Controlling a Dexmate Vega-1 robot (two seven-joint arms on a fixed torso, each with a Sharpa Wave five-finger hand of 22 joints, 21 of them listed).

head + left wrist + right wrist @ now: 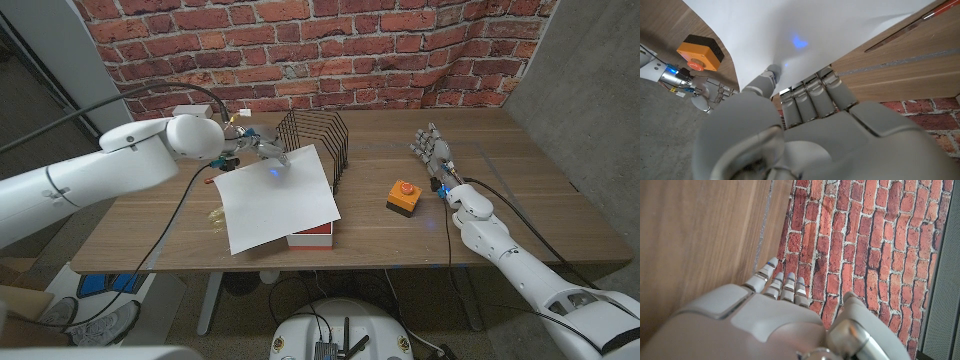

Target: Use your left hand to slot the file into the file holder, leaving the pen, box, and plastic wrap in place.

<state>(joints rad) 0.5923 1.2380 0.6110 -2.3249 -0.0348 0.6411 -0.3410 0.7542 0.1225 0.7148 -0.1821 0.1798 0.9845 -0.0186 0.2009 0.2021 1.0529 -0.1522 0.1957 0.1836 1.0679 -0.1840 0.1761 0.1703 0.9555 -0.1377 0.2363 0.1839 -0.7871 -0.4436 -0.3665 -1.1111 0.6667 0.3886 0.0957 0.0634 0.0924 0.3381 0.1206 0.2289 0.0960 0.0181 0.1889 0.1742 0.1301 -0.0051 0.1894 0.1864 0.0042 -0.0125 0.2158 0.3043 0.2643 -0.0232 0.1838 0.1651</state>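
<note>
From the head view we get the whole layout: the left hand [262,150] is at the far left part of the counter [500,210], gripping the far edge of the white file [278,197]. The sheet slopes toward us from that hand, with its near right corner over a red and white box [314,236]. The black wire file holder [315,140] stands just right of the hand, and the sheet's far right corner sits right up against its wires; we can't tell if any of it is actually between them. There's an orange box with a red button [402,196] further right, well apart from the file.

The left wrist view gives us what the head camera can't: the grip up close. The left hand [805,107] has its fingers [817,95] on one face of the file [805,35] and the thumb on the other, so it's a pinch hold on the sheet's edge. A small blue glow sits on the paper in both views. That view also catches the orange button box [700,52] and the other hand's fingers beyond the sheet.

The right hand [437,155] is held above the counter at the right, fingers straight and apart, holding nothing. In the right wrist view we see that hand [775,310] with straight fingers [762,277] over bare wood [700,235], facing the brick wall [865,235].
</note>
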